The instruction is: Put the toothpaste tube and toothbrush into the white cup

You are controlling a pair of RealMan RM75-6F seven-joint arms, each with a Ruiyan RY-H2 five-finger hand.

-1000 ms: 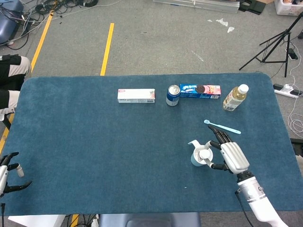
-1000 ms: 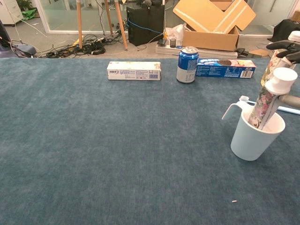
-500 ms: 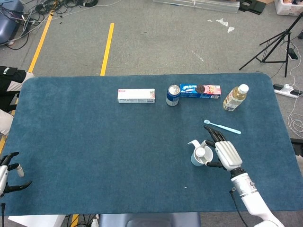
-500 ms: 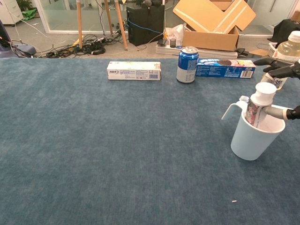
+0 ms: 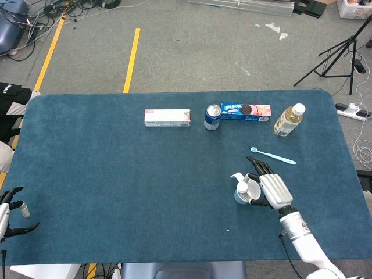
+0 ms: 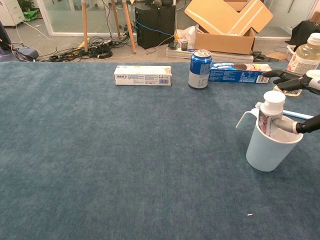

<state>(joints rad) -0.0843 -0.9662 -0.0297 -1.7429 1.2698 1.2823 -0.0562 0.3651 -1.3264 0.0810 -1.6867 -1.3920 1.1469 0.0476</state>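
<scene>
A bench [image 5: 116, 186] covered in dark blue cloth fills both views. Near its right front, a white cup [image 6: 270, 147] with a side handle stands upright, and the toothpaste tube [image 6: 270, 114] stands cap-up inside it, leaning slightly. The right robot hand [image 5: 268, 185] is beside the cup, its dark fingers [image 6: 287, 126] touching the tube just below the white cap; whether they grip it or only rest against it cannot be told. A light blue toothbrush [image 5: 273, 156] lies flat on the bench just behind the cup. Along the far side sit a toothpaste box [image 5: 167, 118], a blue soda can [image 5: 213, 118], a cookie package [image 5: 246, 111] and a plastic bottle [image 5: 289, 120]. The left robot hand [image 5: 10, 212] rests at the bench's near left corner, fingers spread, holding nothing.
</scene>
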